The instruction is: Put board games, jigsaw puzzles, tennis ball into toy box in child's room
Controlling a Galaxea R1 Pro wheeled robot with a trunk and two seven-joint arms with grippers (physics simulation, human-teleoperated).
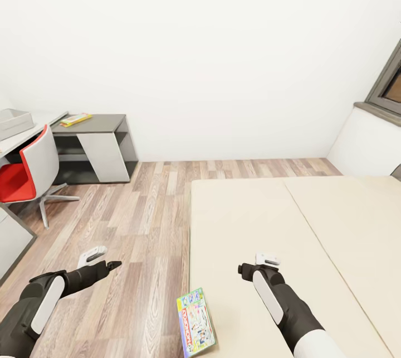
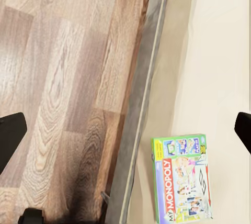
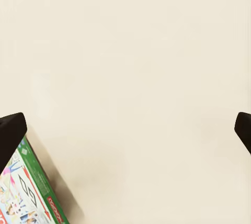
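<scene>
Green-edged and covered in cartoon print, the board game (image 1: 195,322) lies flat near the bed's (image 1: 289,246) left edge, close to us, long axis running roughly along that edge. Our right gripper (image 1: 262,265) hovers over the mattress just beyond and to the right of the box, with both fingertips spread wide and nothing between them; the right wrist view catches the box's corner beside one fingertip (image 3: 10,135). Our left gripper (image 1: 100,260) hangs over the wood floor (image 1: 139,224), also spread wide and empty, well apart from the box across the bed edge. So we'd guess the right arm is the nearer one for the pick. Way off on the table (image 1: 33,129) sits the toy box (image 1: 14,122); we can't tell what's in it from here.
</scene>
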